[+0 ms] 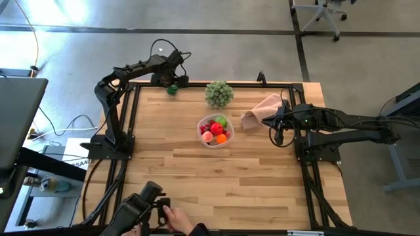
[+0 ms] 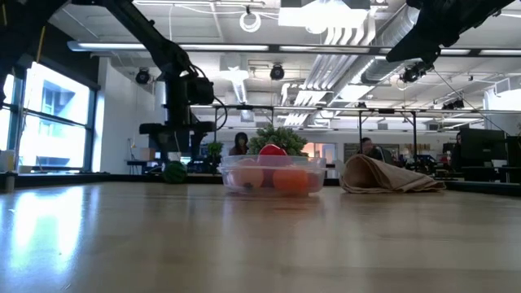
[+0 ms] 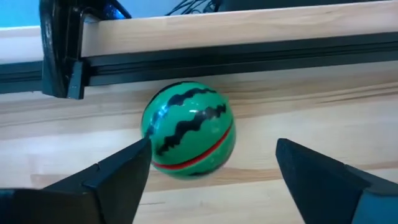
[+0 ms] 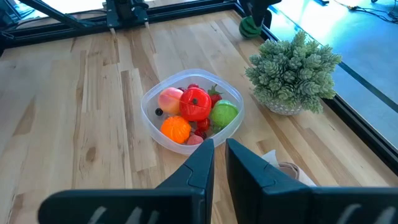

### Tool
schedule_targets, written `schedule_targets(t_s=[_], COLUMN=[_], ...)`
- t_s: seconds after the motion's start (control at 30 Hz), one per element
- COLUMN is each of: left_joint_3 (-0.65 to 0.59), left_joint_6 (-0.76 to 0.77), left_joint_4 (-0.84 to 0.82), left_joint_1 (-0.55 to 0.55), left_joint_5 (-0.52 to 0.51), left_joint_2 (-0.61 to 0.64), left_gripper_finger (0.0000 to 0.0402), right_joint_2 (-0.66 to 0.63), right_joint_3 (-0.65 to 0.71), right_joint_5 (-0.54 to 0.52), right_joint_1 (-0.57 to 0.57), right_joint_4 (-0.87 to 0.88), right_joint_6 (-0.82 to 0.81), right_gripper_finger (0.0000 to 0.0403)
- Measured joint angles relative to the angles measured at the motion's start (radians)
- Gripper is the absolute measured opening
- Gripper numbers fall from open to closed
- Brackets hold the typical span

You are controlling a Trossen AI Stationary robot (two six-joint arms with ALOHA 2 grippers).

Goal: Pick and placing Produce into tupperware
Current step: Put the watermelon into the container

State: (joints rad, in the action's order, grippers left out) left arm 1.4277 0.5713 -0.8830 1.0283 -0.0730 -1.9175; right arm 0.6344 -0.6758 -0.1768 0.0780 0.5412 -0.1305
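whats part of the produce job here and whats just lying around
Part of the job:
- toy watermelon on the table, between the open left claw's fingers, not gripped
- clear tupperware, already holding toy produce

Just lying about:
- leafy green ball
- pink cloth
- right claw, shut and waiting above the table near the cloth

I'm scanning every view for lettering and getting only what looks like "SA4" on something white left of the table. No other label, brand, number or sign shows clearly on anything on the table or in the room behind it.
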Motion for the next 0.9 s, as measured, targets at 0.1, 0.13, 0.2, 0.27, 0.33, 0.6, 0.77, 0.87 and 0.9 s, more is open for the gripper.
schedule_targets(t_s=[0.1, 0.13, 0.2, 0.27, 0.33, 0.6, 0.77, 0.87, 0.9], left_joint_3=[0.0, 0.0, 0.0, 0.0, 0.0, 0.0, 0.0, 0.0, 0.0], left_joint_6=[-0.015, -0.019, -0.028, -0.035, -0.03, -0.013, -0.006, -0.006, -0.006], left_joint_4=[-0.002, -0.003, -0.009, -0.014, -0.013, -0.007, 0.02, 0.045, 0.056], left_joint_1=[0.0, 0.0, 0.0, 0.0, 0.0, -0.001, 0.0, -0.001, -0.001], left_joint_5=[-0.022, -0.03, -0.045, -0.059, -0.061, -0.058, -0.047, -0.028, -0.023], left_joint_2=[0.0, 0.0, 0.0, 0.0, 0.0, -0.051, -0.092, -0.11, -0.113], left_gripper_finger=[0.036, 0.0371, 0.0391, 0.0396, 0.0391, 0.0398, 0.0397, 0.0399, 0.0399], right_joint_2=[0.0, 0.0, 0.0, 0.0, 0.0, 0.0, 0.0, 0.0, 0.0], right_joint_3=[0.0, 0.0, 0.0, 0.0, 0.0, 0.0, 0.0, 0.0, 0.0], right_joint_5=[0.0, 0.0, 0.0, 0.0, 0.0, 0.0, 0.0, 0.0, 0.0], right_joint_1=[0.0, 0.0, 0.0, 0.0, 0.0, 0.0, 0.0, 0.0, 0.0], right_joint_4=[0.0, 0.0, 0.0, 0.0, 0.0, 0.0, 0.0, 0.0, 0.0], right_joint_6=[0.0, 0.0, 0.0, 0.0, 0.0, 0.0, 0.0, 0.0, 0.0], right_gripper_finger=[0.003, 0.003, 0.003, 0.003, 0.003, 0.003, 0.003, 0.003, 0.003])
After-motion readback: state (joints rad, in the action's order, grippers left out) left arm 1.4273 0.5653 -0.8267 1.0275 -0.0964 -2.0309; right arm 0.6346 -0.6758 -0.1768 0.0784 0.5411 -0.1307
